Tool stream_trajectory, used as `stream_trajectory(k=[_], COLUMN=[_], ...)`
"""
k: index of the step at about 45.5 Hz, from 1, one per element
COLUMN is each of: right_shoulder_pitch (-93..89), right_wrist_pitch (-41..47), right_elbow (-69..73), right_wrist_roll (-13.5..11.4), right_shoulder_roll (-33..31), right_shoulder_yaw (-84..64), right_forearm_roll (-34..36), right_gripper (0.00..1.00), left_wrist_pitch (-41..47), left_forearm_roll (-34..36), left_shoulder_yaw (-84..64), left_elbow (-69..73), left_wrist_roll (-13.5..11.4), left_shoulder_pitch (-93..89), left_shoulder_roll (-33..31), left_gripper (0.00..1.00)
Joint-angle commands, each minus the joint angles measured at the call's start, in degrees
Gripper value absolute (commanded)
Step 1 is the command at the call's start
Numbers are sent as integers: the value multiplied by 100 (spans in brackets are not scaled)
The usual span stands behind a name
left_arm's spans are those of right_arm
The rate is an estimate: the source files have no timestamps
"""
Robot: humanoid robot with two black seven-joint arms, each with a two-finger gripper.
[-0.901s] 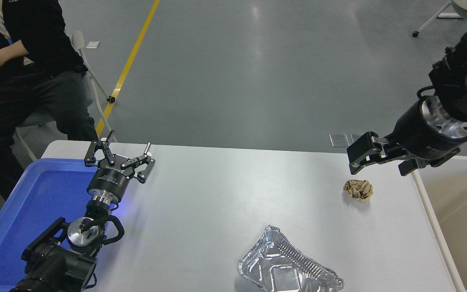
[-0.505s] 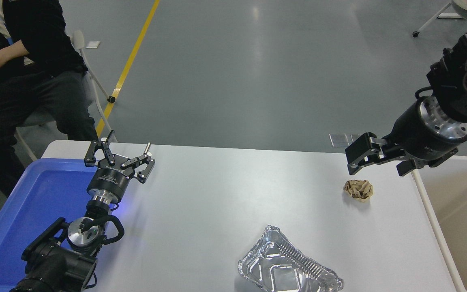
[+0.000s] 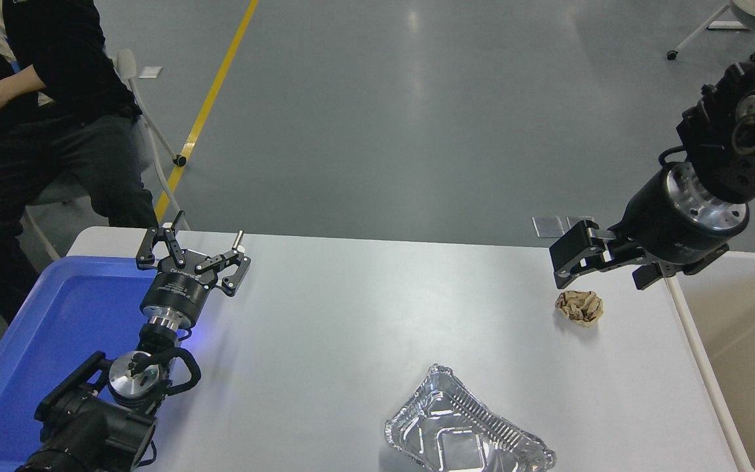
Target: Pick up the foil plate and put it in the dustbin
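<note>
The right arm reaches in from the upper right of the frame, its right gripper (image 3: 564, 261) hanging high above the table (image 3: 351, 314), on which lies a crumpled brown paper ball (image 3: 579, 307); I cannot tell whether its fingers are parted or closed. The left gripper (image 3: 193, 252) sits parked at lower left, fingers spread, empty. The foil plate (image 3: 466, 434), dented and shiny with ribbed sides, lies at bottom centre. The dustbin (image 3: 751, 341) stands at the right edge.

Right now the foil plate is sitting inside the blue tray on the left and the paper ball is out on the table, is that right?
Not quite. The head view shows the foil plate on the white table, near its front edge, not in the blue tray. The paper ball is indeed on the table.
</note>
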Motion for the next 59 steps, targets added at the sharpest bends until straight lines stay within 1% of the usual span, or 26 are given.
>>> stream_trajectory(k=[1,4,10,18,25,29,33,40,59], right_shoulder_pitch=[-666,-1070,-1967,-2890,-3190,-3260,-3436,-3883,-4816], right_wrist_pitch=[-561,-868,-1606,-2222,-2512,-2680,-2776,-3136,-4033], right_elbow=[44,106,176,273,387,464,464,464,464], right_wrist_roll=[11,20,125,126,126,117,117,126,126], right_shoulder_roll=[-2,-72,-160,-222,-231,-415,-468,-380,-152], right_shoulder_yaw=[-2,-2,7,253,297,279,279,419,894], right_forearm_roll=[65,66,57,57,74,180,215,557,777], right_gripper=[100,100,100,100,100,100,100,100,100], left_wrist_pitch=[0,0,0,0,0,0,0,0,0], left_forearm_roll=[-10,-10,-10,-1,-1,-10,-10,-10,-10], left_shoulder_yaw=[-4,-4,-4,-4,5,-4,-3,-4,5], left_elbow=[5,5,-4,5,5,5,5,5,5], left_wrist_roll=[0,0,0,0,0,0,0,0,0], left_shoulder_pitch=[0,0,0,0,0,0,0,0,0], left_shoulder_roll=[0,0,9,0,0,9,0,0,0], left_gripper=[99,99,99,99,99,99,99,99,99])
